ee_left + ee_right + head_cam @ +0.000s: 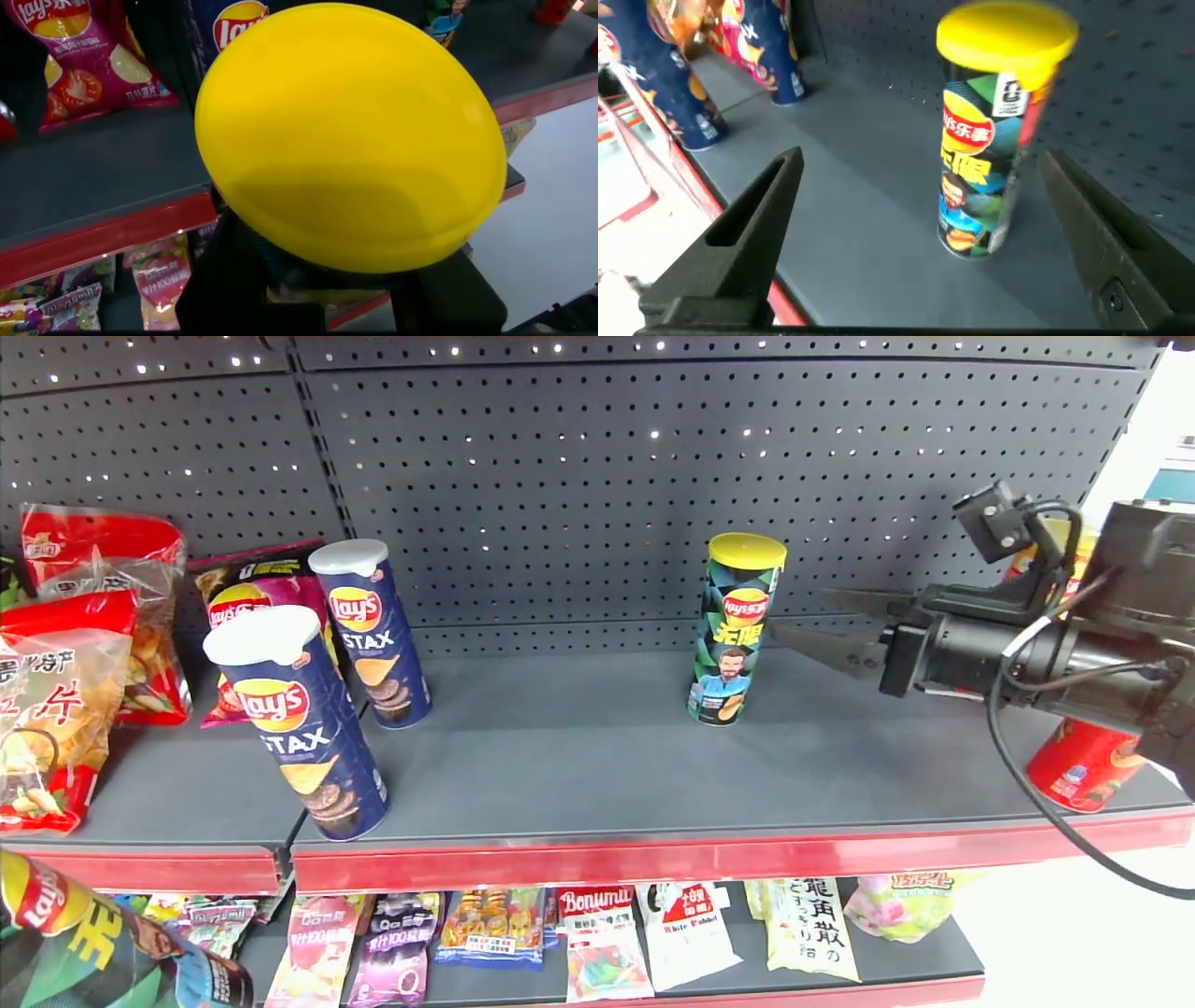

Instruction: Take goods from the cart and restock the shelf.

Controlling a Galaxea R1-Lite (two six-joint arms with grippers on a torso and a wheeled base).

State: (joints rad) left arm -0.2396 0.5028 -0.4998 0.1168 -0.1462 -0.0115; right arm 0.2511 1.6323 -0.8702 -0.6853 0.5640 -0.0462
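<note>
Right hand spread wide and empty just beside the upright yellow-lidded chip can on the shelf, left hand clamped round a second yellow-lidded can low before the shelf's front edge.

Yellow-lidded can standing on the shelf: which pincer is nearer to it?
Right. The right pincer is open beside the can; the left pincer holds a second can low by the shelf's left front.
</note>
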